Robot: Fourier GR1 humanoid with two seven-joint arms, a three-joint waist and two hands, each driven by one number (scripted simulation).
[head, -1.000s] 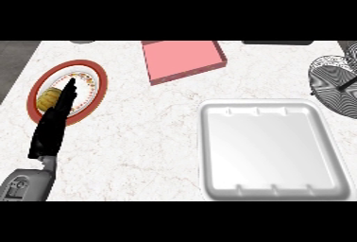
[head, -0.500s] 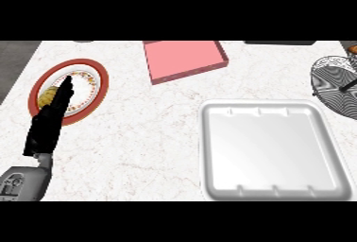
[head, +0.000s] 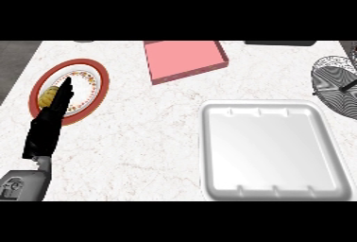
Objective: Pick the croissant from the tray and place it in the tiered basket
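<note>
- The left hand comes in from 7 o'clock on its grey forearm. It is released and grasps nothing, with the fingers straight, held together and pointing towards 12 o'clock.
- The white tray lies at 4 o'clock on the surface. It is bare and holds no croissant.
- The croissant sits at 9 o'clock on a red-rimmed plate, on the plate's 9 o'clock side. The fingertips overlap its 3 o'clock edge, though I cannot tell whether they touch it.
- Handling, as a judgement: the croissant is light, soft and flaky and would crush easily. It is best taken across its thick middle, thumb on one flank and fingers on the other, not by its tapered ends. The plate's low rim should not block a grasp from above.
- The tiered basket stands at 3 o'clock, cut by the view's edge and well apart from the plate.
- A pink board lies at 12 o'clock.
- Room, as a judgement: the carry runs from 9 to 3 o'clock across open surface, between the board and the tray's far rim. Lifting well clear of both looks wise.
- The right hand is not in view.
</note>
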